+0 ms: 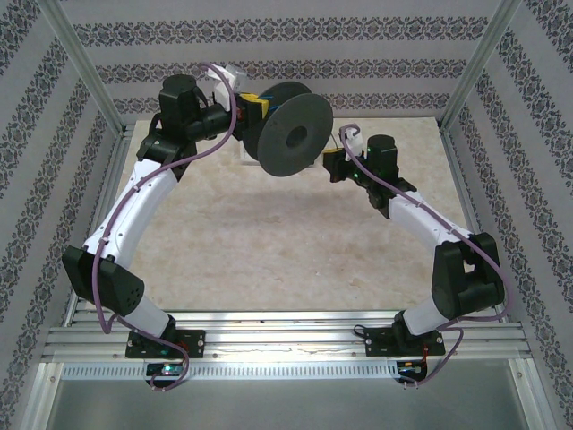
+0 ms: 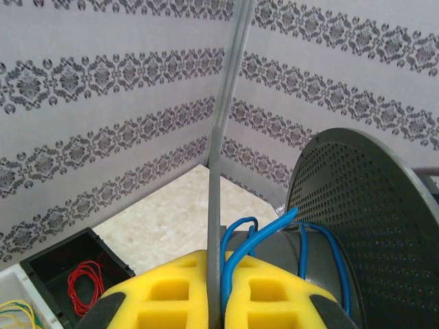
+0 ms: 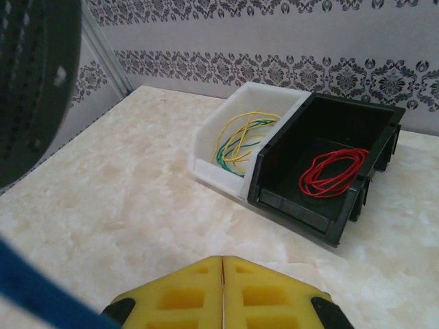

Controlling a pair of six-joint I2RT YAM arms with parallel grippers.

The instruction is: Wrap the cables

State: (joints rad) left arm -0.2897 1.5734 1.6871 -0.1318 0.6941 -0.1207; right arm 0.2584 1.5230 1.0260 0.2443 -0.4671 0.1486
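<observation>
Blue cable (image 2: 236, 255) is pinched between the yellow pads of the left fingers (image 2: 214, 277), which are held slightly apart by the spool's thin grey flange between them. From that pinch it rises a short way, bends over in a small loop, and runs onto the grey hub of the black spool (image 2: 370, 226). Several more blue strands already lie around the hub, against the perforated flange. In the overhead view the left fingers (image 1: 251, 106) sit just beside the spool's (image 1: 291, 130) left face, near the middle of the worktop's (image 1: 269, 242) far edge.

The right fingers (image 3: 223, 264) are pressed flat together, pad against pad, with nothing seen between them, and they hang over bare worktop. From above, the right fingers (image 1: 333, 161) are just off the spool's right side. A blurred blue streak crosses the lower left corner of the right wrist view, too close to make out.

Farther out, toward the far edge, a white bin (image 3: 206, 147) holds yellow and green wires (image 3: 236, 140). Touching its side, a black bin (image 3: 302, 212) holds a red wire coil (image 3: 334, 171).
</observation>
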